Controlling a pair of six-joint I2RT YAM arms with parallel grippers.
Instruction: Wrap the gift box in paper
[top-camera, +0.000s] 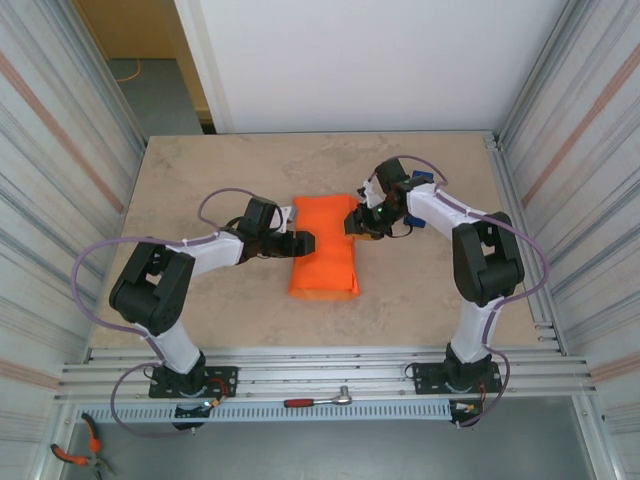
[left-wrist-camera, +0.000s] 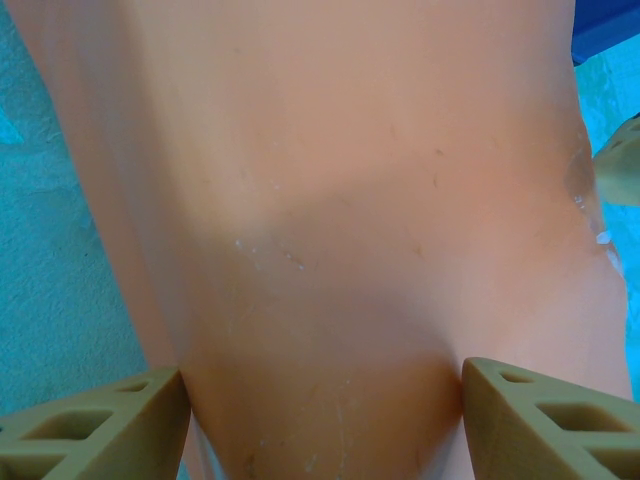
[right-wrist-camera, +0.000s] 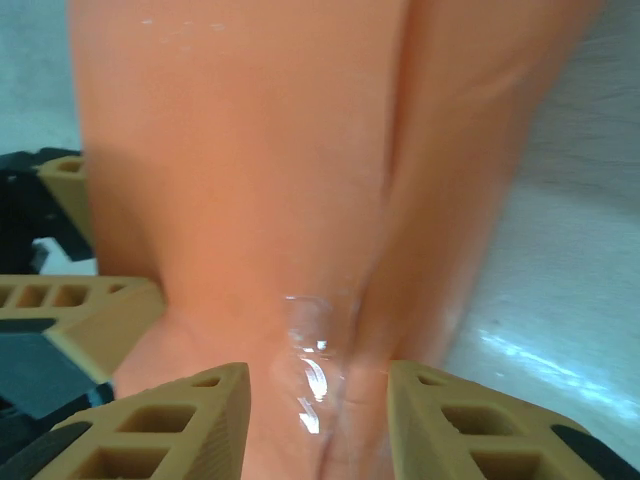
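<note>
The orange paper (top-camera: 324, 255) lies folded into a parcel in the middle of the table; the gift box is hidden inside it. My left gripper (top-camera: 303, 243) is at the parcel's left edge. In the left wrist view its two fingers press against both sides of the paper (left-wrist-camera: 330, 230), and the left gripper (left-wrist-camera: 325, 410) is part open. My right gripper (top-camera: 356, 222) is at the parcel's far right corner. The right gripper (right-wrist-camera: 310, 405) stands open over a paper seam (right-wrist-camera: 385, 250), where a strip of clear tape (right-wrist-camera: 312, 370) glints between the fingers.
A blue object (top-camera: 419, 179) peeks out behind the right wrist. A red-handled ratchet (top-camera: 316, 400) lies on the front rail and orange-handled pliers (top-camera: 76, 455) lie below it at the left. Ribbed metal walls (top-camera: 60, 160) close in both sides.
</note>
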